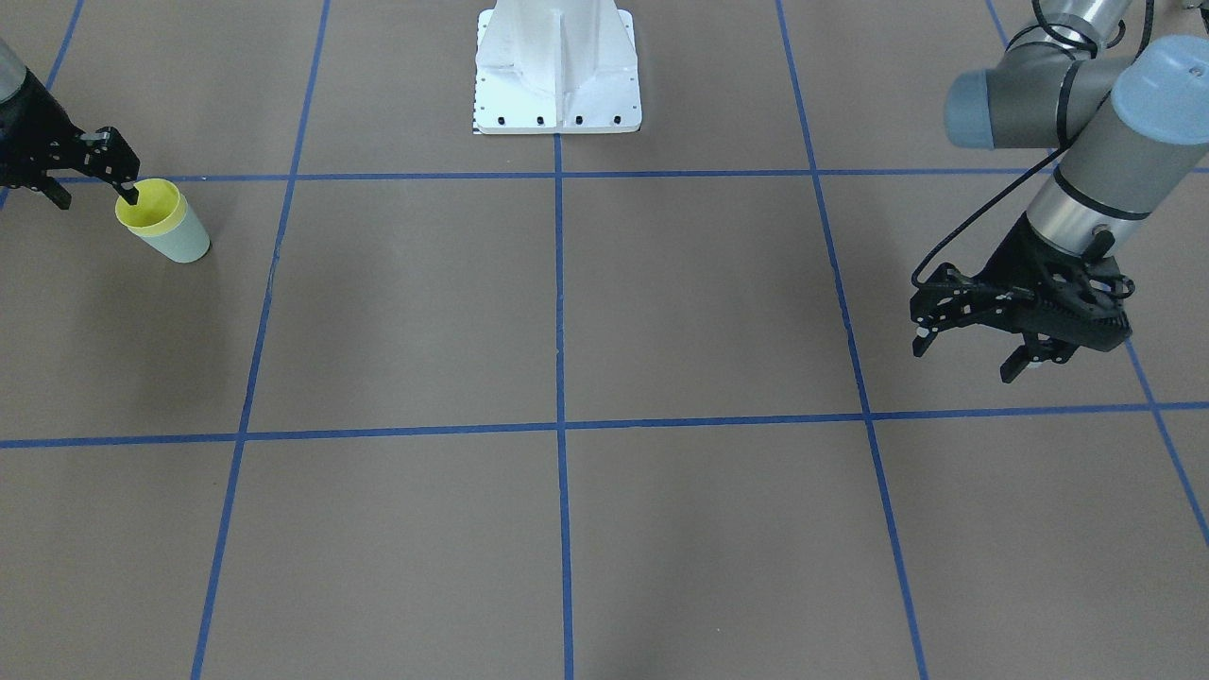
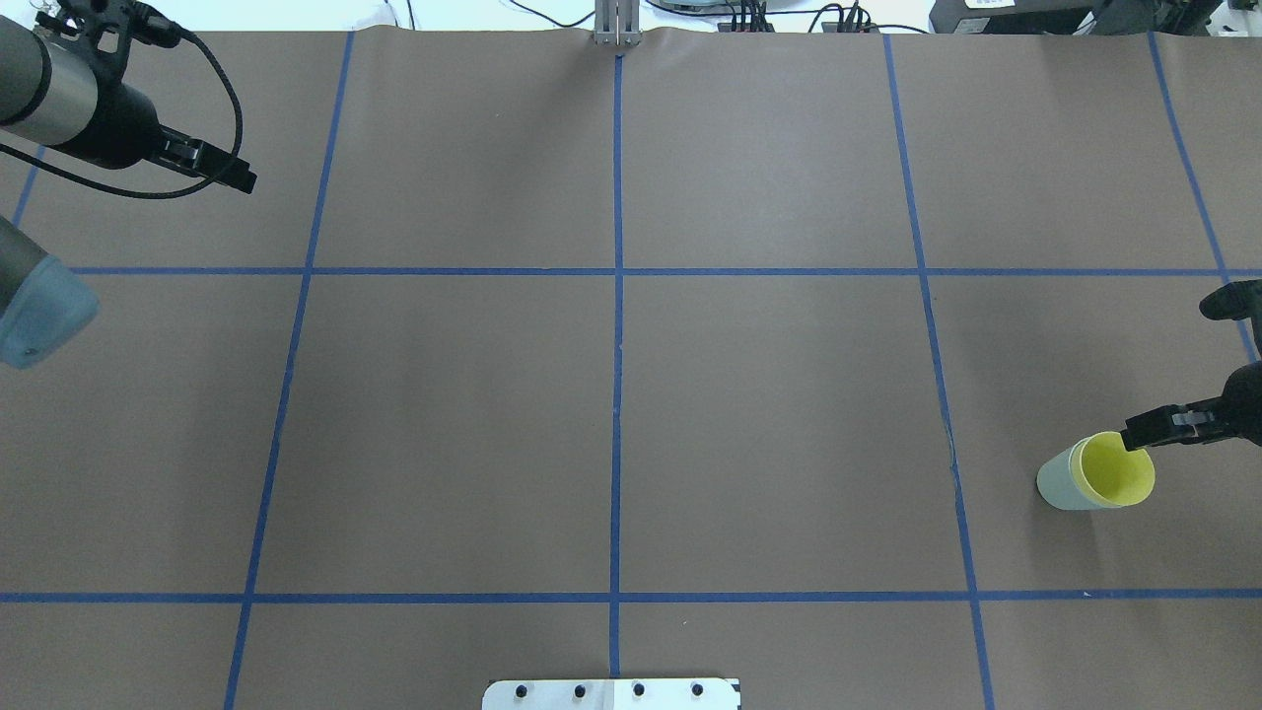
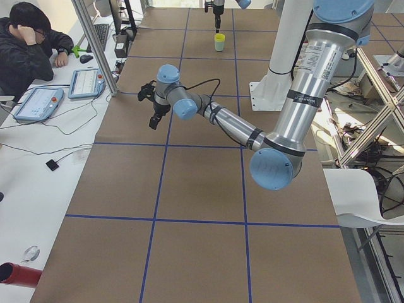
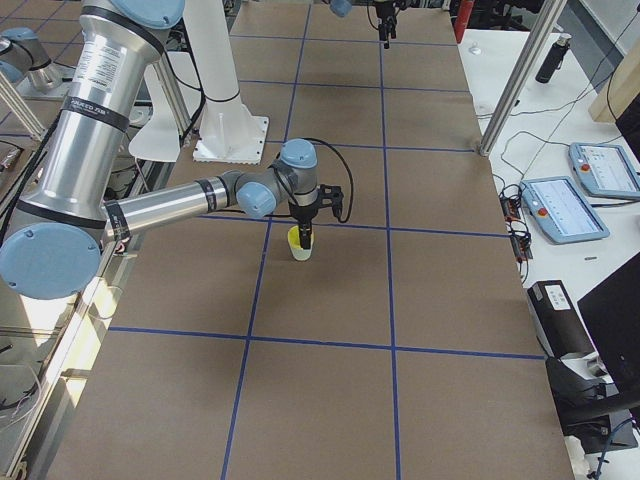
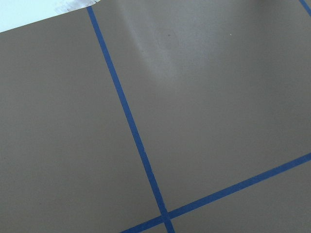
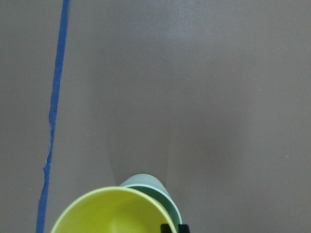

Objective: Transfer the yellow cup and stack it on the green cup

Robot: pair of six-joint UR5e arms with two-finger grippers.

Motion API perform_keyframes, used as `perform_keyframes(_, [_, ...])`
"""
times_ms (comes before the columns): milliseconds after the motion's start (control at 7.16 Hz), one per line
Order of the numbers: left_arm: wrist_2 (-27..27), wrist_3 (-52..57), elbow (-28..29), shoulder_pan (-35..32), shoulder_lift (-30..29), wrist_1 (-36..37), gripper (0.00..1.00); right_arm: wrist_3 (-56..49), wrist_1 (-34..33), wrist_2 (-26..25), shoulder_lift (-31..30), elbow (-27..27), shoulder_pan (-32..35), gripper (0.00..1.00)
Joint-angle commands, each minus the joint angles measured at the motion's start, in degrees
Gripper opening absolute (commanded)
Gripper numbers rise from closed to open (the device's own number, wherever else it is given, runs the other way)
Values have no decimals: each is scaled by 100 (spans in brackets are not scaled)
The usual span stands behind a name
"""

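Pose, left arm (image 3: 227, 123): forearm stretched near level over table (image 1: 661, 312), wrist bent. left gripper (image 1: 963, 362) angled downward, clear of table, jaws apart.
Pose, right arm (image 4: 190, 200): forearm near level, wrist turned down. right gripper (image 1: 94, 198) points straight down, low, jaws spread wide.
Grippers well apart, at opposite table ends.

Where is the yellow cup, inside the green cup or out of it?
Inside. Only the rim band of the yellow cup shows, sticking out above the wall of the upright green cup.
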Motion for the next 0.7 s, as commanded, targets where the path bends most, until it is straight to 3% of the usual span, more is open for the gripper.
perform_keyframes(0, [-74, 1428, -34, -641, -68, 1216, 100, -770, -56, 331, 23, -28, 612, 100])
perform_keyframes(140, [-22, 2606, -9, -1071, -86, 1888, 100, -1447, -352, 359, 50, -81, 919, 100])
perform_keyframes(279, [-65, 3322, 192, -1545, -69, 2121, 100, -2124, -799, 359, 198, -186, 1244, 100])
perform_keyframes(419, [-126, 3930, 490, -1959, 35, 2149, 100, -2905, -1178, 386, 469, -474, 1718, 100])
perform_keyframes(559, [-579, 4223, 693, -2276, 350, 2141, 100, -3644, -1355, 690, 637, -877, 2357, 100])
